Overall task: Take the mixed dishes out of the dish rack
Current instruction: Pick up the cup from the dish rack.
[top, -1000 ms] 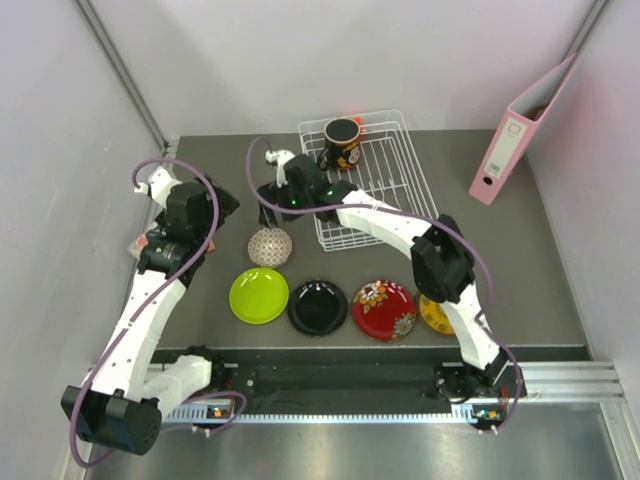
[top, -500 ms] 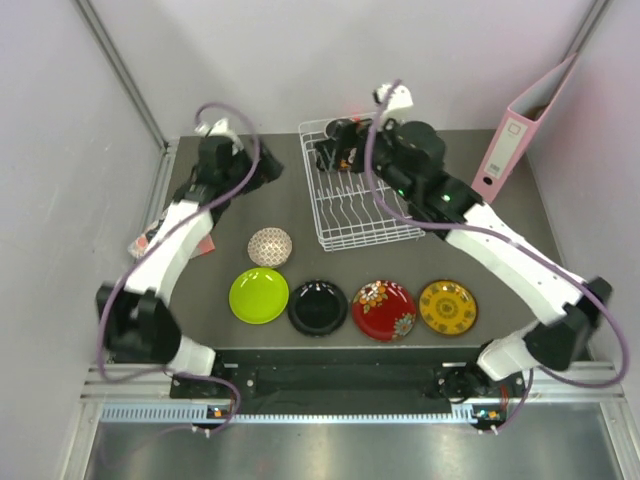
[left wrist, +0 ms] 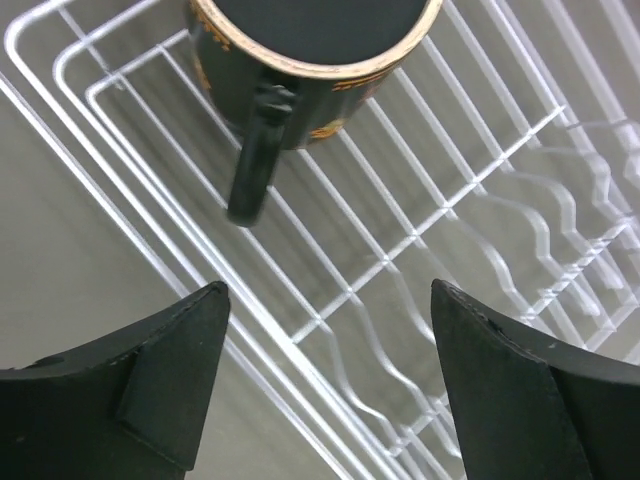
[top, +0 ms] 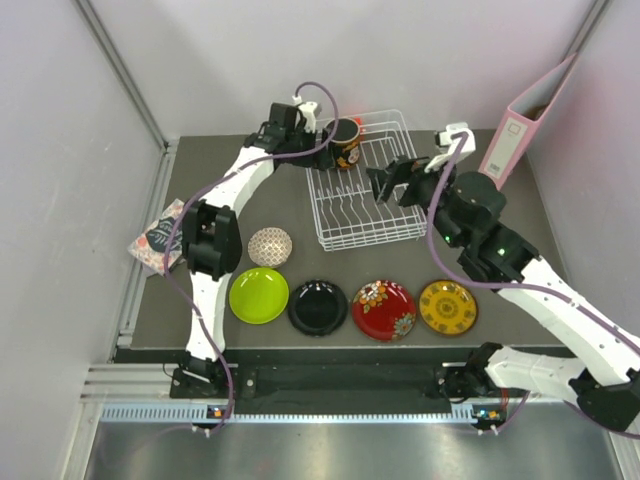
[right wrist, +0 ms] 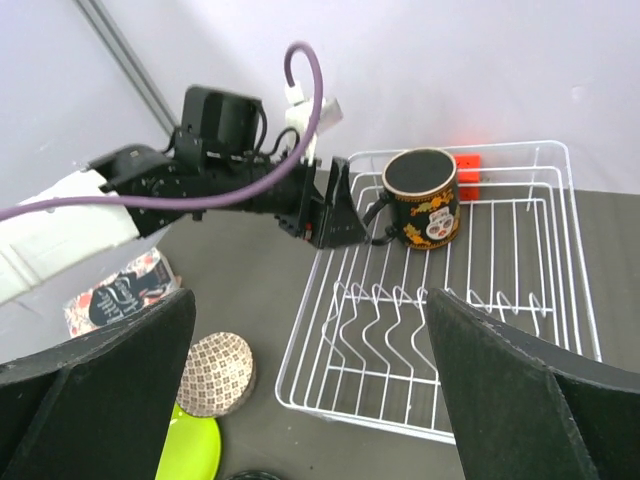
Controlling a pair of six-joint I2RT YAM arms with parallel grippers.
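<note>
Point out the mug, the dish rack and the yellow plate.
mug (right wrist: 432, 222): right wrist view, its decorated side.
dish rack (top: 365, 205): top external view, bare wire floor.
yellow plate (top: 447, 306): top external view, its centre.

table (top: 560, 260) | dish rack (top: 360, 200) | bowl (top: 270, 246) | four plates (top: 318, 307) | binder (top: 520, 130) | packet (top: 160, 237)

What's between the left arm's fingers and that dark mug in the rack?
Only bare dish rack wires; the mug points its handle toward the open fingers. The left wrist view shows it.
</note>
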